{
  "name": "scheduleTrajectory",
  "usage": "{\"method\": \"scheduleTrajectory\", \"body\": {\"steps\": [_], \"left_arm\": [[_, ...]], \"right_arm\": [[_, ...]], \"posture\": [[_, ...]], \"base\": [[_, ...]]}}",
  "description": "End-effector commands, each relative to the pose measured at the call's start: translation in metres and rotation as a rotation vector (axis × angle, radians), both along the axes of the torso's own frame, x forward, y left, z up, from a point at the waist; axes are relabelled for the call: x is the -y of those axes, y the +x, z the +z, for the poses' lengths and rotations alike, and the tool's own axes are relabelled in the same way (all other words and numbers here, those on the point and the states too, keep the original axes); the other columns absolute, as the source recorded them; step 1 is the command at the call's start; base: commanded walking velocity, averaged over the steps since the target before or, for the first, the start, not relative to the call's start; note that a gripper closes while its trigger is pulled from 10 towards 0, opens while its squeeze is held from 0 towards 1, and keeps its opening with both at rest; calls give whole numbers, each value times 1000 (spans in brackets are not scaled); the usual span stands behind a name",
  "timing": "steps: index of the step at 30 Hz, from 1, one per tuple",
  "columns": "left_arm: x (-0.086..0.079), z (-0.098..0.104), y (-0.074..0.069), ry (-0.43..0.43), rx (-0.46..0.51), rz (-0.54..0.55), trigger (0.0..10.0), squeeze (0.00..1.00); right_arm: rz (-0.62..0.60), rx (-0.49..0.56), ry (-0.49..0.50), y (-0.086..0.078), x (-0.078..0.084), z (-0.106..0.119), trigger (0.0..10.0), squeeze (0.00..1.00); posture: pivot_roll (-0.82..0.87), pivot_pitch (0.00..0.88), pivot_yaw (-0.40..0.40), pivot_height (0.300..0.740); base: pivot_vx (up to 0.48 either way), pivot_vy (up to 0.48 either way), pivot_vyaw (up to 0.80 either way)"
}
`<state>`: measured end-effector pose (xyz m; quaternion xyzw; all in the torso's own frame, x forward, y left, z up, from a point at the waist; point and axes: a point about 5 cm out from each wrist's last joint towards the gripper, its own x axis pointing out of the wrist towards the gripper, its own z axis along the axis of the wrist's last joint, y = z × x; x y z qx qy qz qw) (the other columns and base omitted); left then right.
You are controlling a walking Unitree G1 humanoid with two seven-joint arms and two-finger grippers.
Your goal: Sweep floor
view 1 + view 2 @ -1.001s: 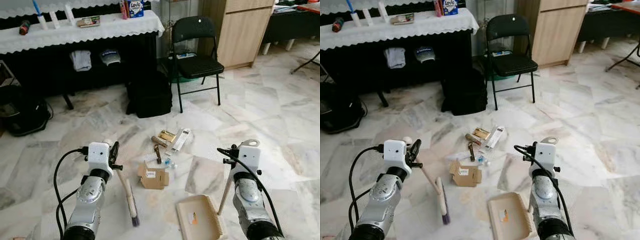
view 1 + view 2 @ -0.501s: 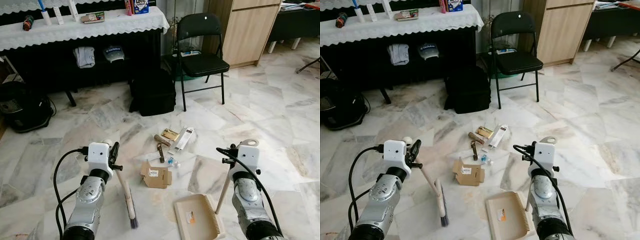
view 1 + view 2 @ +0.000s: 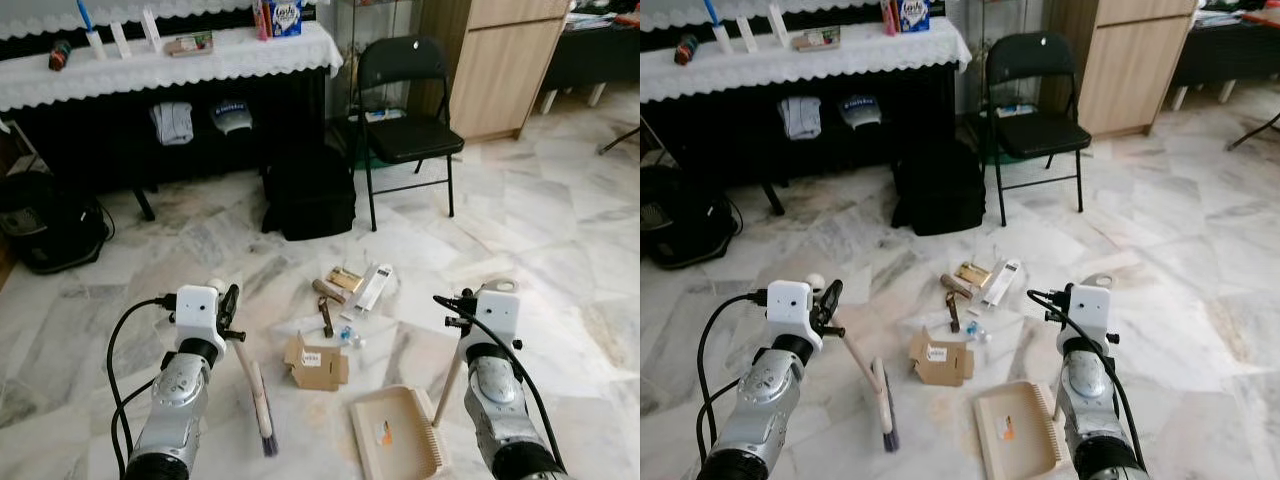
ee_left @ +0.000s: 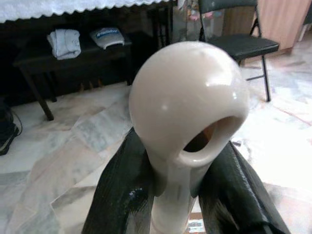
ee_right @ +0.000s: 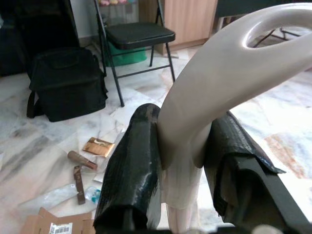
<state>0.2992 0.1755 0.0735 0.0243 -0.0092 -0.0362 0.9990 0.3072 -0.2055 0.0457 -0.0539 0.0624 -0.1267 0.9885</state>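
While standing over the marble floor (image 3: 560, 230), gripping the broom (image 3: 257, 398) handle with the left gripper (image 4: 178, 192), fingers (image 4: 122, 195) clamped tight on the cream shaft just under its rounded end. Holding the dustpan (image 3: 394, 433) handle in the right gripper (image 5: 183, 187), fingers (image 5: 134, 170) squeezing it from both sides. Resting the broom head and dustpan on the tiles, with the litter (image 3: 345, 290) and a torn cardboard box (image 3: 314, 363) lying between and just ahead of them. Facing a black bag (image 3: 308, 195) and a folding chair (image 3: 405, 115).
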Motion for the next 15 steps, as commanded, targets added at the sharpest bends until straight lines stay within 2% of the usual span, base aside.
{"method": "scheduleTrajectory", "body": {"steps": [1, 15], "left_arm": [[0, 9, 4, -9, 39, -3, 10000, 0], [0, 9, 3, -11, 34, -9, 10000, 0]], "right_arm": [[-3, 34, -5, 4, 1, 7, 10000, 0], [-1, 29, -5, 3, 0, 6, 10000, 0]], "posture": [[-104, 0, 57, 740], [-102, 0, 58, 740]], "base": [[368, 0, 0], [364, 0, 0]]}}
